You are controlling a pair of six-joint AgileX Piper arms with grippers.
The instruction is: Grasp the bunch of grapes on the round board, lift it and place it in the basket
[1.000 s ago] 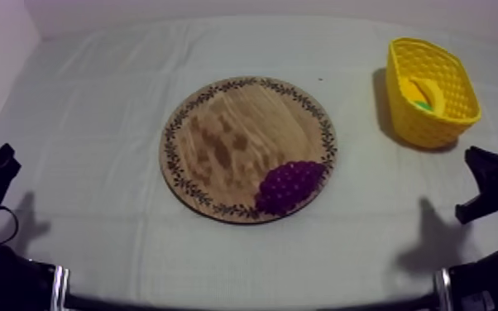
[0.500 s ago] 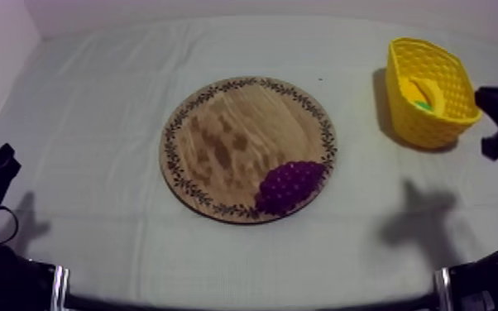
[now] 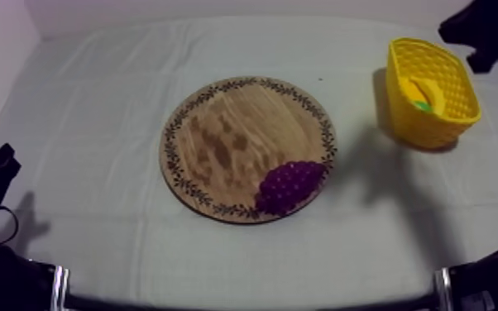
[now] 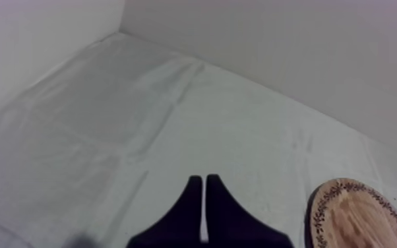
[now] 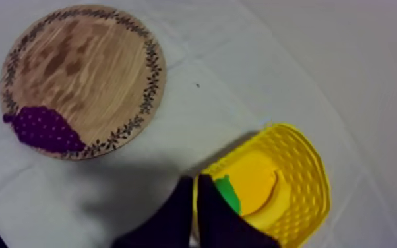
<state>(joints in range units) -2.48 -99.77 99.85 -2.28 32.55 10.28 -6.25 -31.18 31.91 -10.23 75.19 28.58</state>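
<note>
top view: purple knobbly bunch of grapes [image 3: 289, 185] on board [image 3: 227, 132] rim.

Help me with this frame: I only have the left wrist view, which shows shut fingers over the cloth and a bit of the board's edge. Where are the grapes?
Observer: The bunch of grapes lies on the wooden board, at the near right part of its rim as the top view shows it.
Operator: And the basket?
Observer: The yellow basket stands to the right of the board, apart from it.
Operator: Is the right arm at the grapes?
Observer: No. The right gripper hangs over the basket's rim, fingers together on nothing, well away from the grapes.
</note>
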